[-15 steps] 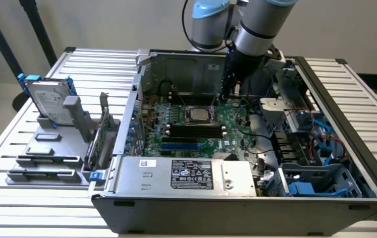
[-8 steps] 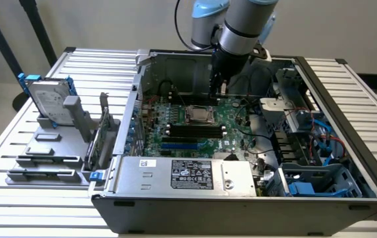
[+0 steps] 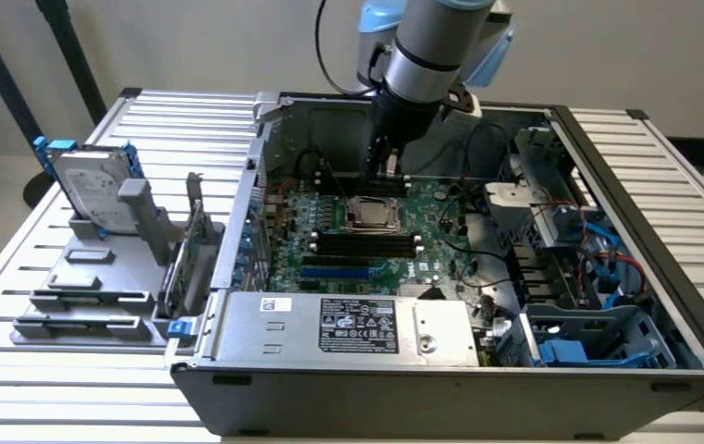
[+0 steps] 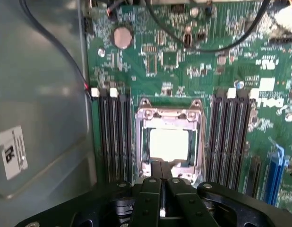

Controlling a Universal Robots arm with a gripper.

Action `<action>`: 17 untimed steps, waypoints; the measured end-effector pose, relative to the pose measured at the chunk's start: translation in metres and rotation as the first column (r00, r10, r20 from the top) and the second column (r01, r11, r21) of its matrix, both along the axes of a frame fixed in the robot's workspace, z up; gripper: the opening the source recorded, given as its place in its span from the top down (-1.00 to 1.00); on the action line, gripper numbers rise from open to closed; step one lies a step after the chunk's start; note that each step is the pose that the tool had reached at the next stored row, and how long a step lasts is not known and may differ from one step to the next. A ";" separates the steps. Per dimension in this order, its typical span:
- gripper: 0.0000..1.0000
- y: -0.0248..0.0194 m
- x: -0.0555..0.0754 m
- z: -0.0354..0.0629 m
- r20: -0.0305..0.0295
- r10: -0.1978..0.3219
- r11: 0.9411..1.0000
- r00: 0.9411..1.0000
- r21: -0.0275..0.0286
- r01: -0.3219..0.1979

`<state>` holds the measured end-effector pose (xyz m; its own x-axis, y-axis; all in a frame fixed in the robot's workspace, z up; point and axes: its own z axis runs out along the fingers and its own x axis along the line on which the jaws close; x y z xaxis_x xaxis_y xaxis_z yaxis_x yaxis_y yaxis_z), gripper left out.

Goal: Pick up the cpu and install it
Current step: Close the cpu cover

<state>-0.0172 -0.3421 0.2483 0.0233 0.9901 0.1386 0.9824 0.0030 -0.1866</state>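
No word or number can be read with certainty. In the exterior view, a black label (image 3: 358, 326) with rows of white print and small marks is seen on the grey power supply box (image 3: 438, 328). A small white sticker (image 3: 275, 304) is stuck near the box's corner toward the exterior view's left. The print on both is too small to be made out. In the wrist view, a white sticker (image 4: 12, 152) with black marks is borne by the grey case wall (image 4: 42, 71). White lettering (image 4: 269, 101) is printed on the green circuit board (image 4: 184, 71) just beside a white patch (image 4: 267, 84). Neither the sticker's marks nor the lettering can be deciphered.
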 end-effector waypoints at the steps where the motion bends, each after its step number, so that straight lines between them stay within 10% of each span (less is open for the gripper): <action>1: 0.79 0.0000 -0.002 -0.0001 -0.010 0.000 1.000 1.000 0.000 0.000; 5: 0.79 0.0000 -0.012 -0.0012 -0.040 0.000 1.000 0.999 0.000 0.000; 17: 0.79 0.0000 -0.020 -0.0223 -0.042 0.001 1.000 0.999 0.000 -0.001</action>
<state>-0.0373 -0.3422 0.2259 0.0284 0.9901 0.1374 0.9736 0.0037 -0.2280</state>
